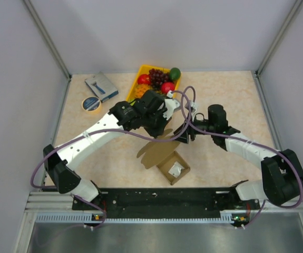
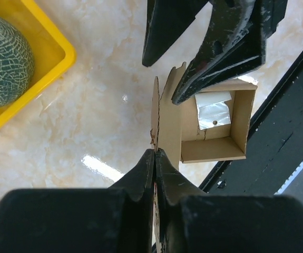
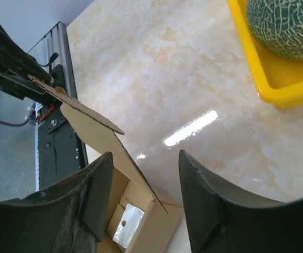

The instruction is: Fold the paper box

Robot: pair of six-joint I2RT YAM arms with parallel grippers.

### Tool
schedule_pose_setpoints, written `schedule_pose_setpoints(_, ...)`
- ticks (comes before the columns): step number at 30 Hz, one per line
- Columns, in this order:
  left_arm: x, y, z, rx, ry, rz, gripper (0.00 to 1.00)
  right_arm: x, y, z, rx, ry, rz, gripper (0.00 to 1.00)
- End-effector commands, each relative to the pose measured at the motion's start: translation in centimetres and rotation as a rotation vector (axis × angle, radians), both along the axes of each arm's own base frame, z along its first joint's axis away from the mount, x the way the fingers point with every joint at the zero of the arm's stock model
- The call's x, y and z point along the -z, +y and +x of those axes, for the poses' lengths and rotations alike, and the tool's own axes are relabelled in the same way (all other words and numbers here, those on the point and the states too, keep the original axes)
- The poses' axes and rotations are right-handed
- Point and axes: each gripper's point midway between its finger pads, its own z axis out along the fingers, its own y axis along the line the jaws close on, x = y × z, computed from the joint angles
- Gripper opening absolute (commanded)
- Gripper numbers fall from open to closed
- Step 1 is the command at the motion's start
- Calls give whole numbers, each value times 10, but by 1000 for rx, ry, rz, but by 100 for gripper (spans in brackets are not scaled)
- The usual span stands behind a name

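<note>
The paper box is brown cardboard, its tray part folded up on the table with a small white-silver packet inside. Its lid panel stands raised. My left gripper is shut on the top edge of that panel, and the left wrist view shows the thin cardboard pinched between the jaws. My right gripper is open and straddles the panel's edge above the box tray. In the left wrist view its fingers hang over the box.
A yellow tray of fruit stands at the back, with a green melon near its rim. A tape roll and a blue-grey packet lie at the back left. The black base rail runs along the near edge.
</note>
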Motion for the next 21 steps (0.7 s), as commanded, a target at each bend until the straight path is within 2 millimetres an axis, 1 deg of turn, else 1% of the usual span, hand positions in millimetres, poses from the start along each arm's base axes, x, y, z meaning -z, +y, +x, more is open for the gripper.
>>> schedule_pose_setpoints(1, -39, -11, 8, 17, -92, -104, 10, -23, 9, -4, -73, -116, 50, 44)
schedule_pose_setpoints(2, -43, -12, 10, 5, -94, -119, 13, -28, 9, -3, -67, -147, 66, 40)
schedule_pose_setpoints(3, -45, -14, 9, 5, -88, -135, 15, -24, 9, -5, -64, -134, 69, 32)
schedule_pose_setpoints(5, -53, -18, 12, -28, -68, -192, 21, -25, 11, -8, -74, -142, 76, 26)
schedule_pose_setpoints(6, -55, -19, 13, -45, -61, -207, 23, -24, 11, -8, -73, -148, 71, 20)
schedule_pose_setpoints(7, -61, -17, 17, -87, -51, -231, 25, -22, 10, -8, -61, -147, 66, 18)
schedule_pose_setpoints(8, -66, -13, 20, -116, -54, -242, 34, -24, 10, -7, -57, -166, 71, 16)
schedule_pose_setpoints(9, -70, -10, 21, -143, -56, -254, 38, -23, 9, -10, -52, -169, 73, 12)
schedule_pose_setpoints(10, -80, -2, 21, -181, -65, -294, 43, -23, 8, -6, -26, -179, 69, 10)
schedule_pose_setpoints(11, -86, 5, 23, -212, -88, -320, 52, -24, 8, -7, -24, -188, 72, 8)
schedule_pose_setpoints(12, -91, 13, 23, -242, -103, -343, 59, -26, 7, -6, -18, -190, 71, 4)
schedule_pose_setpoints(13, -92, 32, 15, -299, -111, -376, 63, -23, 5, -1, 19, -182, 52, 2)
schedule_pose_setpoints(14, -95, 43, 20, -367, -155, -400, 68, -21, 4, 1, 35, -172, 46, 0)
schedule_pose_setpoints(15, -94, 50, 14, -389, -164, -429, 74, -25, 3, 0, 50, -164, 59, 0)
schedule_pose_setpoints(16, -75, 69, 3, -419, -188, -434, 75, -25, 1, 5, 99, -155, 58, 0)
schedule_pose_setpoints(17, -76, 74, 3, -437, -222, -482, 78, -25, -1, 4, 118, -145, 66, 0)
schedule_pose_setpoints(18, -69, 81, -1, -448, -238, -496, 79, -23, -2, -1, 125, -125, 78, 0)
schedule_pose_setpoints(19, -49, 93, -14, -451, -239, -499, 79, -30, -7, 3, 191, -150, 82, 0)
schedule_pose_setpoints(20, -41, 98, -18, -459, -241, -505, 78, -30, -11, 3, 219, -152, 82, 0)
schedule_pose_setpoints(21, -40, 100, -19, -475, -252, -538, 78, -25, -14, -1, 229, -145, 84, 0)
